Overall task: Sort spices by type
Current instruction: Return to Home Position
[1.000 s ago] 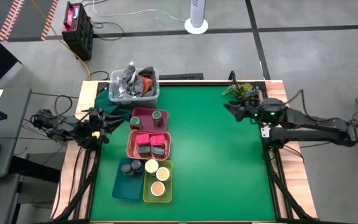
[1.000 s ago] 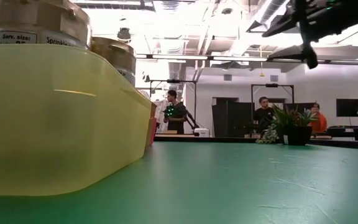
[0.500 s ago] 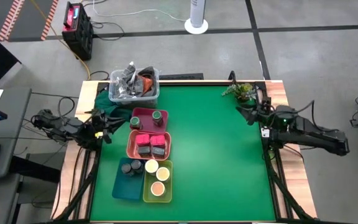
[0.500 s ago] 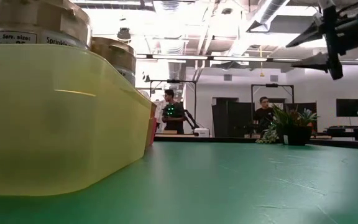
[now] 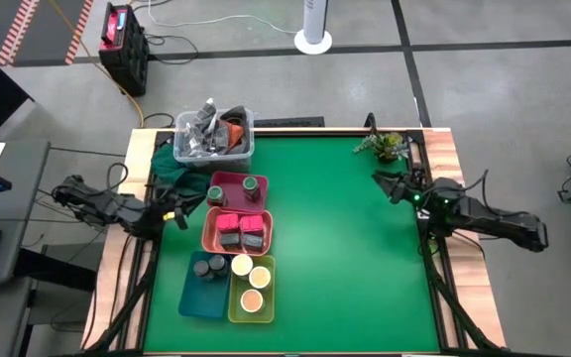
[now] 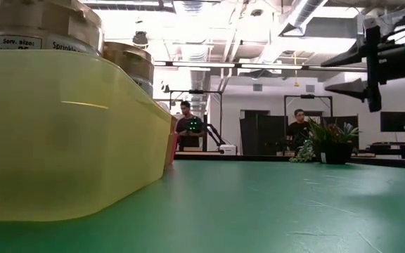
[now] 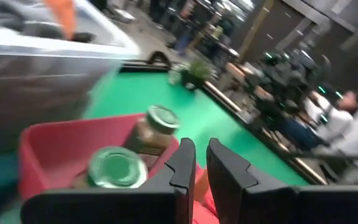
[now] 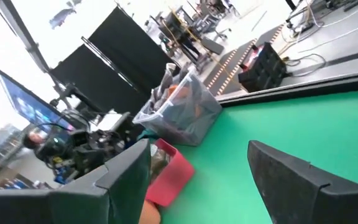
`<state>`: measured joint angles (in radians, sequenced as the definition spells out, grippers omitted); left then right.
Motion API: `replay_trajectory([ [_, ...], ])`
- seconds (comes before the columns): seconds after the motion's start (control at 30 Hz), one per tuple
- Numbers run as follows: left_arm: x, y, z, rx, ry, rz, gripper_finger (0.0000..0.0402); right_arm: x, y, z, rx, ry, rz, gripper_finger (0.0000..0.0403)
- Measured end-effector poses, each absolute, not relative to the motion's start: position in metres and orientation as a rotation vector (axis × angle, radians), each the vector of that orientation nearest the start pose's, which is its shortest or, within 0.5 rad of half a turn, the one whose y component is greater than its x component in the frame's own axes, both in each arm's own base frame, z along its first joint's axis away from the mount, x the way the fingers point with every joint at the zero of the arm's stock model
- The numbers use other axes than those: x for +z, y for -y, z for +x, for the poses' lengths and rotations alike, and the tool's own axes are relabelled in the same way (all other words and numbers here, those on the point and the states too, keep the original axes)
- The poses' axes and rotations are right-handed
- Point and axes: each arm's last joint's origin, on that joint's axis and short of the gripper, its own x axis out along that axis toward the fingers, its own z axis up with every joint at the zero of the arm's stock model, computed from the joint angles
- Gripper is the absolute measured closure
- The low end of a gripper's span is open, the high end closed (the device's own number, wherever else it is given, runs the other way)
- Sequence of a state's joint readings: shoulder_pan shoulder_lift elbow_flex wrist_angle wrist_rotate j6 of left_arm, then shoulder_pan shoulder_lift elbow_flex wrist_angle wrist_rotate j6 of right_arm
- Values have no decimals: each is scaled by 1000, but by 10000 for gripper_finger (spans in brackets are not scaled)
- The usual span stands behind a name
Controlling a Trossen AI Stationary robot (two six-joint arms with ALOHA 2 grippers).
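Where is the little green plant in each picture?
High view: the plant sits at the table's far right corner, just beyond the right gripper.
Low view: the plant stands on the far edge, right of middle.
Left wrist view: the plant shows small, far across the mat.
Right wrist view: not in it.
Shared landmark: the green mat.

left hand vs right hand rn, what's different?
The left hand has its fingers nearly together; the right hand is spread wide open. The left hand sits at the left edge of the table, near the pink tray with the green-lidded jars; the right hand is at the right edge, near the plant. Shared: both hold nothing.
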<state>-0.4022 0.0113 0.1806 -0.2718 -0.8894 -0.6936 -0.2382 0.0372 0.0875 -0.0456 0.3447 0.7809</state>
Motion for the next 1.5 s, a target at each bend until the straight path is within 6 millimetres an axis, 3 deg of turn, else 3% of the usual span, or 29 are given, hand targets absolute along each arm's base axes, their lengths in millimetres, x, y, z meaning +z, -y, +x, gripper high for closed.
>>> replay_trajectory([
  [0.13, 191, 6, 76, 612, 133, -653, 370, 173, 32, 91, -549, 239, 784, 112],
  [0.33, 182, 3, 72, 732, 91, -553, 370, 171, 32, 92, -537, 267, 767, 112],
  [0.7, 178, 2, 71, 739, -22, -322, 370, 171, 34, 92, -594, 275, 742, 112],
  [0.97, 178, 2, 71, 723, -117, -80, 370, 170, 34, 92, -620, 149, 396, 112],
  [1.23, 178, 2, 71, 725, -100, -124, 370, 170, 34, 92, -632, -4, -68, 112],
  [1.5, 178, 2, 71, 725, -102, -121, 370, 169, 34, 92, -631, -31, -150, 112],
])
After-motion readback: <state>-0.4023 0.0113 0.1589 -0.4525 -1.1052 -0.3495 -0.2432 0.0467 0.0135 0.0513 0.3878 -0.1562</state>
